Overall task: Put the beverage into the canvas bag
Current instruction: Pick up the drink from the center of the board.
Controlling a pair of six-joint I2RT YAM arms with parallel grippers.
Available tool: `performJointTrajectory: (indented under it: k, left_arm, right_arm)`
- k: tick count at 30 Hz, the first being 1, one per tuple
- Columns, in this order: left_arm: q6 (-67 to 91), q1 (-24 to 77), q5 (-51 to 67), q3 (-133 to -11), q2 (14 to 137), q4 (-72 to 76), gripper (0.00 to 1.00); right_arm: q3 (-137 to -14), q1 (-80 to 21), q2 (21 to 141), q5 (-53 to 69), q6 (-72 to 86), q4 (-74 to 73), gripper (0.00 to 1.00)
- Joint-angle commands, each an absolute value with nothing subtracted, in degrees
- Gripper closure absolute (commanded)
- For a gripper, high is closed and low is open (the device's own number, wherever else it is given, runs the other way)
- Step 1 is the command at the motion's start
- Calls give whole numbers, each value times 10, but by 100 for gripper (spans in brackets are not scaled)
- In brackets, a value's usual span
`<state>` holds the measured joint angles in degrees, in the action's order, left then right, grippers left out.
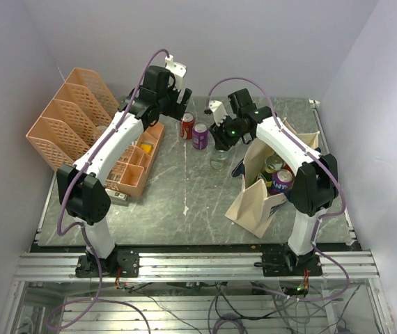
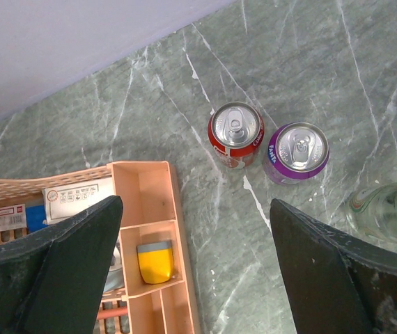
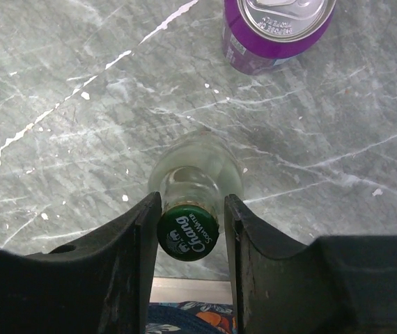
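Bottle cap (image 3: 188, 239) inside right end effector (image 3: 193, 205), grip unclear; left end effector (image 2: 195, 205) wide open.

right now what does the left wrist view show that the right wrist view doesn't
Only left wrist: a red aluminium soda can, the orange plastic compartment tray holding a small yellow block, and the open left gripper. Only right wrist: the green metal cap of the clear glass bottle, flanked closely by the right gripper. Both: the purple Fanta can, that bottle, and the green marble table.
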<state>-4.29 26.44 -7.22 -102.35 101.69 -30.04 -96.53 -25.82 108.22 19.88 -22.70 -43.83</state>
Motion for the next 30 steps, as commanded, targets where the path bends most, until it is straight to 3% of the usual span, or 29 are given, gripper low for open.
performJointTrajectory:
  k: [1,3,10,24,30]
  left_arm:
    - [-48,261,-63,-1039,1000,-292,3]
    - [-48,261,-62,-1040,1001,-291,3]
    - [-49,261,-56,-1048,1004,-293,3]
    - [-69,261,3,-1036,989,-278,3]
    - [-91,262,87,-984,963,-228,4]
  right_arm:
    - [-970,-257,1090,201,-223,-438,62]
    - [-973,-257,1090,199,-222,-436,67]
    - [-1013,-256,1081,194,-213,-434,99]
    - [-1189,-214,1019,236,-205,-522,100]
    - [-1258,-204,961,241,-203,-555,100]
